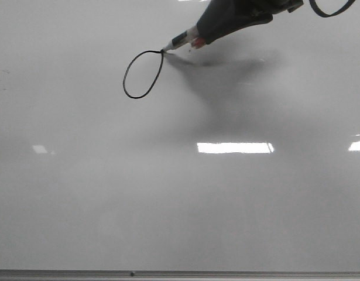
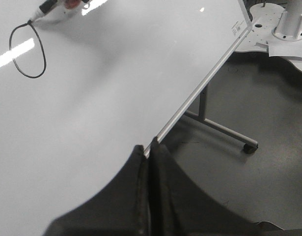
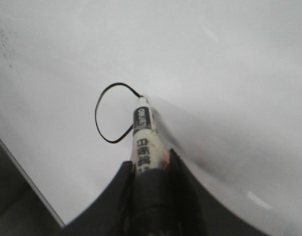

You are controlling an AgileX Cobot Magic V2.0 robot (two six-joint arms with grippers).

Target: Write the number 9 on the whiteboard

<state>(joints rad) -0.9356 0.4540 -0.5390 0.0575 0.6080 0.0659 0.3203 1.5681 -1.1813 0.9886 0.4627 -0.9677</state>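
The whiteboard (image 1: 180, 193) fills the front view, glossy pale grey with light reflections. On it is a thin black oval loop (image 1: 143, 74), closed at its top right; no stem shows. My right gripper (image 1: 198, 36) comes in from the top and is shut on a white marker (image 1: 181, 40) whose tip touches the board at the loop's top right. In the right wrist view the gripper (image 3: 150, 160) holds the marker (image 3: 142, 130) next to the loop (image 3: 114, 113). My left gripper (image 2: 150, 150) is shut and empty over the board's edge, far from the loop (image 2: 28, 50).
A thin grey metal edge strip (image 1: 180, 273) runs along the board's near side. In the left wrist view the strip (image 2: 200, 93) borders dark floor, with the board's stand leg and castor (image 2: 249, 146) and a robot base (image 2: 288, 24) beyond.
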